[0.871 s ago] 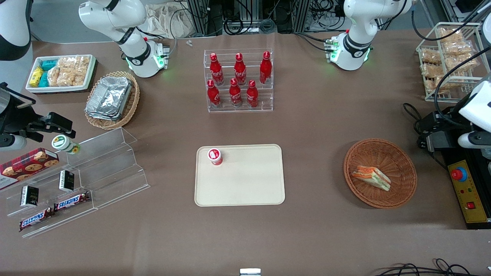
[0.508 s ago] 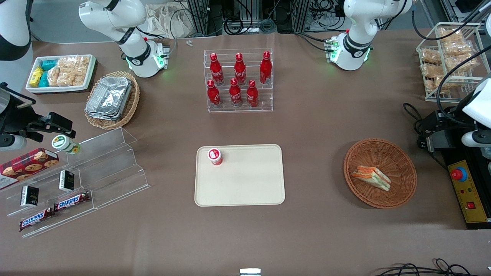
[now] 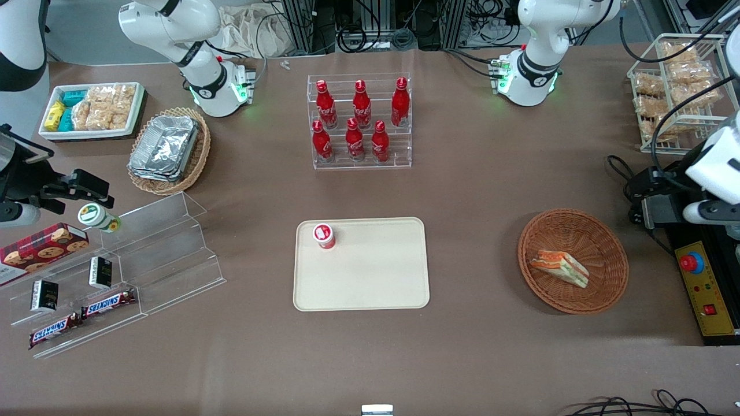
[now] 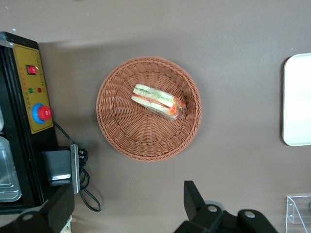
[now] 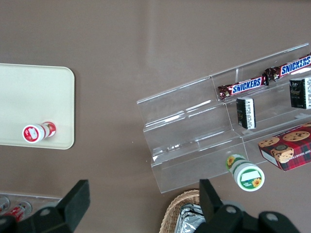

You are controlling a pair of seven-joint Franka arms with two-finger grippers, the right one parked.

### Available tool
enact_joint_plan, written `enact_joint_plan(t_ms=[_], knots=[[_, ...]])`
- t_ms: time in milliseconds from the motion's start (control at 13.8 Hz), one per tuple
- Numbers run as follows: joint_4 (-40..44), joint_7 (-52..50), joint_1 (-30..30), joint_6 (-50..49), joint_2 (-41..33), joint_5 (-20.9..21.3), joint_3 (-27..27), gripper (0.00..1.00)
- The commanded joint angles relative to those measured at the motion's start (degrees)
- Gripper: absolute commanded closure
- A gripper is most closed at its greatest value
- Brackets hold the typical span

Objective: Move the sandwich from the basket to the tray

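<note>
The sandwich (image 3: 559, 267) is a triangular wedge of white bread with orange and green layers. It lies in the round reddish-brown basket (image 3: 601, 231) toward the working arm's end of the table. The cream tray (image 3: 370, 271) lies mid-table with a small red-and-white cup (image 3: 324, 236) on it. My left gripper (image 3: 639, 202) hangs above the table beside the basket, at its edge farther from the front camera. In the left wrist view the gripper (image 4: 127, 206) is open and empty, with the sandwich (image 4: 158, 101), basket (image 4: 116, 131) and tray edge (image 4: 297, 99) below it.
A black and yellow control box with a red button (image 3: 702, 286) and cables (image 4: 85, 189) lie beside the basket. A wire rack of bagged snacks (image 3: 676, 86) stands farther back. A rack of red bottles (image 3: 361, 121) stands mid-table. A clear shelf (image 3: 115, 271) lies toward the parked arm's end.
My left arm has shifted slightly toward the basket. The sandwich, basket and tray have not moved.
</note>
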Motion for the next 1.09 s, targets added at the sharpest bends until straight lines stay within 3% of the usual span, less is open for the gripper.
enact_joint_plan(t_ms=[0,145,290,653,798,1016], knots=[[-4.8,-1.2,-0.4,5.8,0.1,-0.6,0.3,0.00],[-9.9,-4.3,-0.4,10.8,-0.6,-0.8,0.3,0.00],[-13.0,-14.1,-0.6,11.7,0.8,-1.4,0.2,0.00],[-18.0,-22.4,-0.3,24.5,4.2,-1.5,0.2,0.00],[-22.4,-29.3,-0.2,31.6,5.0,-1.5,0.2,0.00],[-22.4,-43.7,-0.8,34.5,9.5,0.2,0.3,0.00]])
